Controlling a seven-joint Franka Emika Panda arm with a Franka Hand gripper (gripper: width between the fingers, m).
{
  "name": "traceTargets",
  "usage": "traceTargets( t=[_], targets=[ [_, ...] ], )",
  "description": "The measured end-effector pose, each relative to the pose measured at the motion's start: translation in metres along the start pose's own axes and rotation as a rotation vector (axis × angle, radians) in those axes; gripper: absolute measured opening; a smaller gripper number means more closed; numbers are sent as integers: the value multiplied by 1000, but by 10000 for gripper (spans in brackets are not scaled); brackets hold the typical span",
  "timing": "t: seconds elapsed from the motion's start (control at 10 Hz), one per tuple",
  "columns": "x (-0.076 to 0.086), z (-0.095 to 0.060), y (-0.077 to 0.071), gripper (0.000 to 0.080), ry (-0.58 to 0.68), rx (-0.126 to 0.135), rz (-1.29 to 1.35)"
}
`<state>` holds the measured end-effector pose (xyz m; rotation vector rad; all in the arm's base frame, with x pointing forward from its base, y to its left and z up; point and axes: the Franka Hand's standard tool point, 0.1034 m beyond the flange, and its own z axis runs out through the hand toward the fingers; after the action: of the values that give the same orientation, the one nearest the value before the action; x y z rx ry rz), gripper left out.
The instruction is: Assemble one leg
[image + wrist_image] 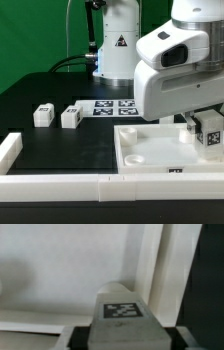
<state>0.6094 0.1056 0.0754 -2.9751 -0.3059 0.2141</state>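
My gripper (207, 138) is shut on a white leg (209, 130) with a black-and-white tag and holds it over the right side of the large white square panel (150, 148). In the wrist view the leg (122, 308) fills the space between my fingers (72, 336), its tip pointing at the panel's surface (60, 269) near its raised rim. I cannot tell whether the leg touches the panel. Two more legs (42, 115) (70, 117) lie on the black table at the exterior view's left.
The marker board (112, 105) lies behind the panel. Long white bars run along the front edge (60, 184) and the left (10, 148). The robot base (115, 45) stands at the back.
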Motion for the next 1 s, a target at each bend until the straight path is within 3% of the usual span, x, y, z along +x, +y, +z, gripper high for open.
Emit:
traceTargets(
  t=[0.2,0.4,1.0],
  targets=[
    [0,0,0,291,2,4,75],
    [2,1,0,291,29,18,425],
    [10,3,-15,291,77,35,1118]
  ],
)
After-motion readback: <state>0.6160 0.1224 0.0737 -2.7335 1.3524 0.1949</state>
